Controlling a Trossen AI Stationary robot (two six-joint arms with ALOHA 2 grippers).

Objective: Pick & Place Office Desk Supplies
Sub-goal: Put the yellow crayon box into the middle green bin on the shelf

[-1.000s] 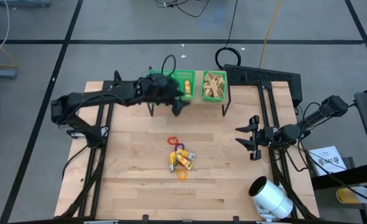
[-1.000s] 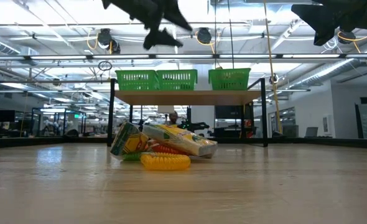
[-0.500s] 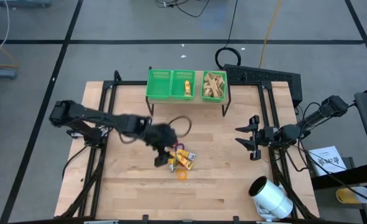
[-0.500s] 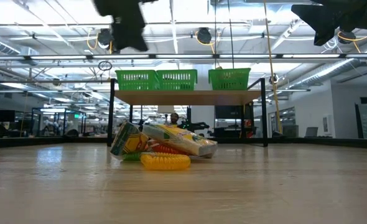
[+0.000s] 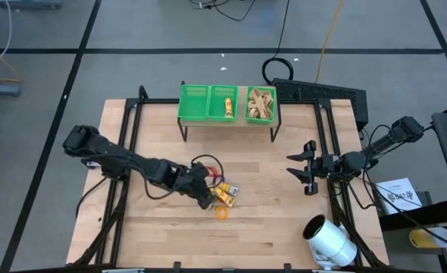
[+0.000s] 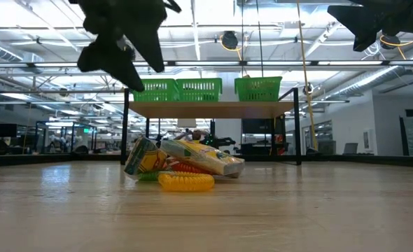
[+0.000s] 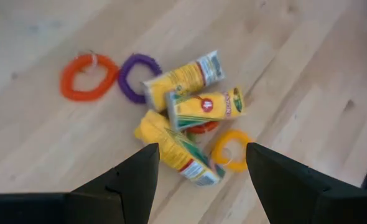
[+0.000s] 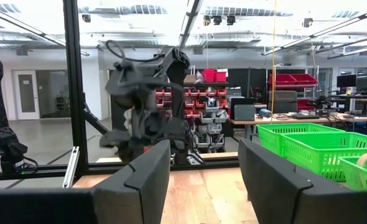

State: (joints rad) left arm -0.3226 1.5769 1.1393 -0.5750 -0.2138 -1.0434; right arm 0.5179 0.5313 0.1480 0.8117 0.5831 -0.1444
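On the table centre: small pile of supplies sat on the wooden table (image 5: 163,243), in front of the raised basket shelf.
Pile contents: three yellow crayon packs (image 7: 185,77) lay overlapping, one crossed over the others; a yellow coil ring (image 7: 231,150) touched the lowest pack's end; a red coil showed only partly under the packs.
Loose rings: orange coil ring (image 7: 88,76) and purple coil ring (image 7: 138,76) lay side by side, touching, purple one just against a pack.
Low view: packs (image 6: 192,157) stacked behind the yellow coil (image 6: 185,182), a bit of green at the left base.
Left gripper (image 5: 201,186): hovered above the pile's left edge, off the table, fingers (image 7: 130,177) spread wide, nothing between them, pile framed in the gap.
Right gripper (image 5: 307,170): parked at the right side of the table, well apart from the pile, raised, fingers (image 8: 143,174) apart and empty.
Baskets: three green baskets (image 5: 225,105) in a row on the shelf at the far edge; middle one held a yellow pack, right one tan pieces, left one's contents unclear.
White cylinder (image 5: 329,241): lay at the near right corner, away from everything.
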